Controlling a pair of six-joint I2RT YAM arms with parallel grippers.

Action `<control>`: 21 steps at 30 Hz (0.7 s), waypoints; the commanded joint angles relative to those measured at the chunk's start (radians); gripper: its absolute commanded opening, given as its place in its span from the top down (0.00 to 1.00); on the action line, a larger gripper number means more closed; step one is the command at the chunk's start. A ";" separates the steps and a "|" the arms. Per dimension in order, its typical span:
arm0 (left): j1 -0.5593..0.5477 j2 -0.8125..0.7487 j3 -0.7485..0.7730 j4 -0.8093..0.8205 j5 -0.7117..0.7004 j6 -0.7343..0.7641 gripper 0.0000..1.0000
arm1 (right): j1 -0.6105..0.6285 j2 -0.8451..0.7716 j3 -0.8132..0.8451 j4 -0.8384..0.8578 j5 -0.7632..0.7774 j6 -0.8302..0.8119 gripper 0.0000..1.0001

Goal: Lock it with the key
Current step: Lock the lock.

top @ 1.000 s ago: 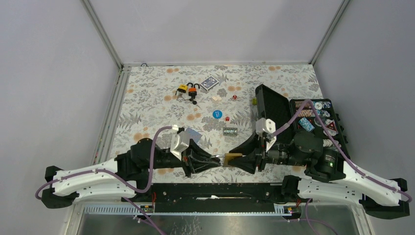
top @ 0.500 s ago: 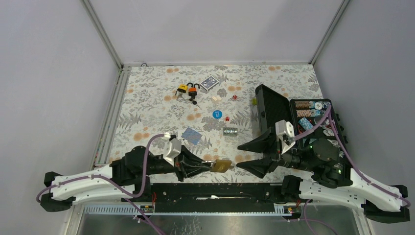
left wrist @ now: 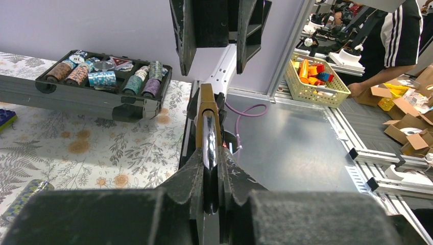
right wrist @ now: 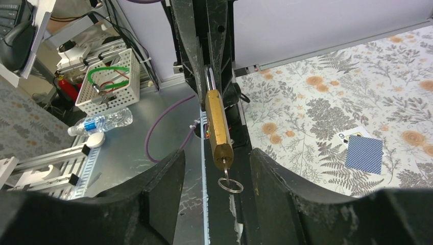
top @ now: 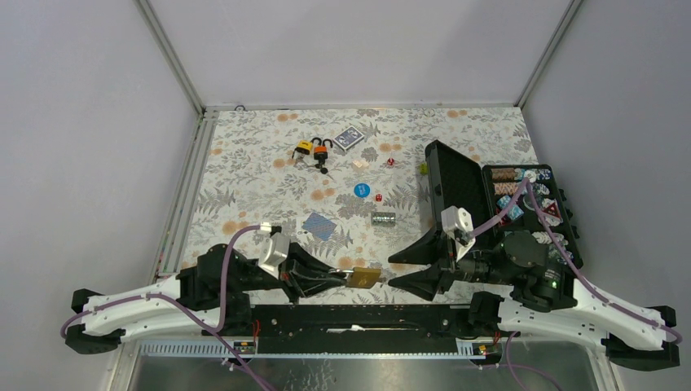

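Both arms meet over the near edge of the table (top: pixel 244 163), where my left gripper (top: pixel 341 277) is clamped tight on the shackle of the brass padlock (top: pixel 364 277), its body pointing toward the right arm. My right gripper (top: pixel 393 270) stands wide apart just beside the padlock's free end, one finger on each side and neither touching it. From that wrist view I see the key (right wrist: pixel 224 162) stuck in that end, its ring (right wrist: pixel 231 185) dangling below.
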 commanded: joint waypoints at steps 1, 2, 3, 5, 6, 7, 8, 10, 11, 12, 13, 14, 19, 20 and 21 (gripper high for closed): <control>-0.003 -0.018 0.078 0.194 0.028 0.009 1.00 | -0.003 0.029 -0.007 0.022 -0.047 0.012 0.43; -0.003 -0.018 0.078 0.200 0.031 0.008 1.00 | -0.003 0.036 -0.007 0.022 -0.049 0.013 0.43; -0.003 -0.017 0.078 0.207 0.033 0.007 1.00 | -0.003 0.043 -0.008 0.021 -0.051 0.014 0.43; -0.003 -0.015 0.078 0.215 0.036 0.006 1.00 | -0.003 0.052 -0.008 0.022 -0.052 0.014 0.43; -0.003 -0.015 0.078 0.218 0.038 0.006 1.00 | -0.003 0.057 -0.007 0.021 -0.052 0.015 0.43; -0.003 -0.015 0.079 0.221 0.039 0.006 1.00 | -0.003 0.062 -0.009 0.022 -0.054 0.014 0.43; -0.003 -0.016 0.080 0.222 0.040 0.007 1.00 | -0.003 0.066 -0.011 0.022 -0.055 0.015 0.44; -0.003 -0.019 0.083 0.222 0.038 0.012 1.00 | -0.003 0.074 -0.014 0.021 -0.061 0.014 0.45; -0.003 -0.020 0.084 0.224 0.037 0.013 1.00 | -0.003 0.077 -0.016 0.022 -0.065 0.015 0.46; -0.003 -0.022 0.085 0.227 0.037 0.015 1.00 | -0.003 0.081 -0.017 0.022 -0.068 0.015 0.47; -0.003 -0.022 0.085 0.230 0.037 0.017 1.00 | -0.003 0.085 -0.018 0.022 -0.073 0.017 0.48; -0.003 -0.024 0.086 0.232 0.037 0.019 1.00 | -0.003 0.088 -0.019 0.021 -0.076 0.018 0.49; -0.003 -0.023 0.090 0.233 0.036 0.024 1.00 | -0.003 0.097 -0.014 0.013 -0.081 0.021 0.54; -0.003 -0.023 0.091 0.229 0.032 0.024 1.00 | -0.003 0.097 -0.014 0.012 -0.082 0.020 0.55; -0.003 -0.024 0.090 0.227 0.026 0.024 1.00 | -0.003 0.095 -0.014 0.012 -0.082 0.021 0.56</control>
